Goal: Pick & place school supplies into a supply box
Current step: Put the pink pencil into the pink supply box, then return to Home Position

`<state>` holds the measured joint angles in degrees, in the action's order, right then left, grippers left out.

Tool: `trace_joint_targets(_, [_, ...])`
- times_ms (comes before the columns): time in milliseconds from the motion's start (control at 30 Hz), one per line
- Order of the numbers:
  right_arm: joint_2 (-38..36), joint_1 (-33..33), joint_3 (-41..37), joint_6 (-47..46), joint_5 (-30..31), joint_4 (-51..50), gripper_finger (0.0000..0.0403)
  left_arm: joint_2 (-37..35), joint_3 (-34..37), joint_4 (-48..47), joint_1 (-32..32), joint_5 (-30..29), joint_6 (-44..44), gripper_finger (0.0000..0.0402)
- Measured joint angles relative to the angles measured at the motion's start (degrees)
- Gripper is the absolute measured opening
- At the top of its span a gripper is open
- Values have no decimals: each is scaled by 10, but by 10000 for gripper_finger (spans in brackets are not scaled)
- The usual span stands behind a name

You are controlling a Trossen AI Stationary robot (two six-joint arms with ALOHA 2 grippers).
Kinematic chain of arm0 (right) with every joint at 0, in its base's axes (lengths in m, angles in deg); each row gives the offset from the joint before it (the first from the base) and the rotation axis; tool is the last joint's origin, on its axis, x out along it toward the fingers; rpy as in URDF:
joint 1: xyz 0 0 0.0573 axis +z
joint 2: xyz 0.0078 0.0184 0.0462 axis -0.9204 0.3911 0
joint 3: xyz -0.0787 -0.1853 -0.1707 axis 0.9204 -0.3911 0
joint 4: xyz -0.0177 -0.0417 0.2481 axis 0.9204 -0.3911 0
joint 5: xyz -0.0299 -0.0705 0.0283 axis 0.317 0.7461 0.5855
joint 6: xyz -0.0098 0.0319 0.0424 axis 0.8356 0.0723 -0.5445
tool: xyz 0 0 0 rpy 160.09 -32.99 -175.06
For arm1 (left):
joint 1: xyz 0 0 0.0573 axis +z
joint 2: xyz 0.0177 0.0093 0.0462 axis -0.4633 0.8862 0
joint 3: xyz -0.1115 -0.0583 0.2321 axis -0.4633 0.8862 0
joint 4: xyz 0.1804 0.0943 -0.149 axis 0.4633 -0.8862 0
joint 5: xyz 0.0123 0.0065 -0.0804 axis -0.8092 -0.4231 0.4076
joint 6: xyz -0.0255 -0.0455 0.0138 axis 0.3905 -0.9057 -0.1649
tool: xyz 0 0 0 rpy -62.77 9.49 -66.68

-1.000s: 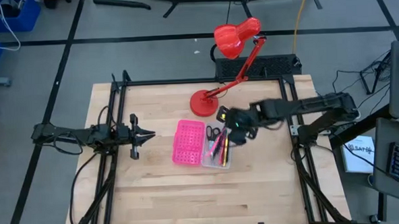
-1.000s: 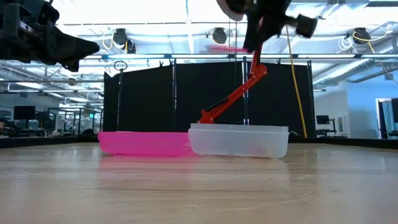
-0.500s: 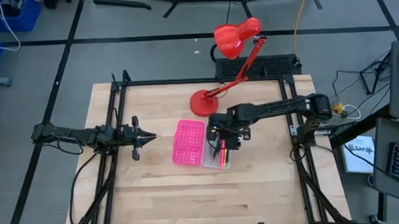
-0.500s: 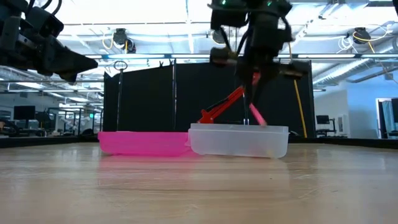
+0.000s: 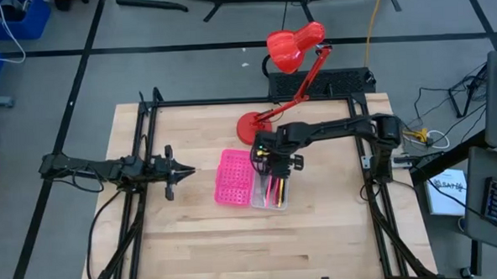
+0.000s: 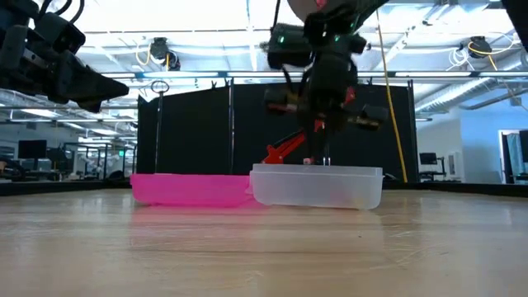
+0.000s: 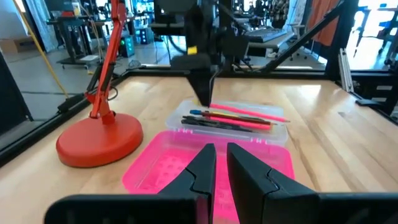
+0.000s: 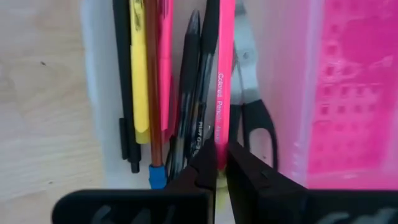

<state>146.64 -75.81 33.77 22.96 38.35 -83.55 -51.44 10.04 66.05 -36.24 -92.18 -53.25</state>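
The box (image 5: 250,180) lies open mid-worktop (image 5: 194,234), pink half beside clear half. Pens (image 8: 186,99) and scissors (image 8: 252,118) lie in the clear half. The right hand (image 8: 216,163) hangs just over them, fingers shut on a pink pencil. The left hand (image 5: 185,168) waits well apart, fingers nearly together, holding nothing. A red lamp (image 5: 268,113) stands behind the box.

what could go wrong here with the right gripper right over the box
1. The right gripper is shut on a pink pencil just above the clear half of the supply box. That half already holds pens and scissors, so the pencil may land across them and stick up over the rim.
2. Going lower could push the fingers into the packed pens or nudge the light box.
3. The red desk lamp is close behind the arm.
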Motion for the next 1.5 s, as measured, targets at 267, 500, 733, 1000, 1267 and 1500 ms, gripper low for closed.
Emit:
trace_joint_targets(267, [52, -14, 0, 15, -12, 24, 8, 0, 0, -5, 0, 0, -4, 49])
trace_joint_targets(500, [52, -31, -1, 25, 34, 29, 8, 0, 0, -5, 0, 1, -12, 49])
trace_joint_targets(733, [52, -48, -1, 22, 37, 29, 8, 0, 0, -5, 0, 0, -32, 49])
trace_joint_targets(1000, [55, -48, -1, 2, 50, 36, 68, 0, 0, -5, 0, 0, -57, 49])
trace_joint_targets(1267, [47, -43, -1, -79, 83, 47, 140, 0, 0, -5, 0, 0, -63, 49])
trace_joint_targets(1500, [-8, -51, -1, -192, -3, 60, 148, 0, 0, -12, 0, 0, -51, 49])
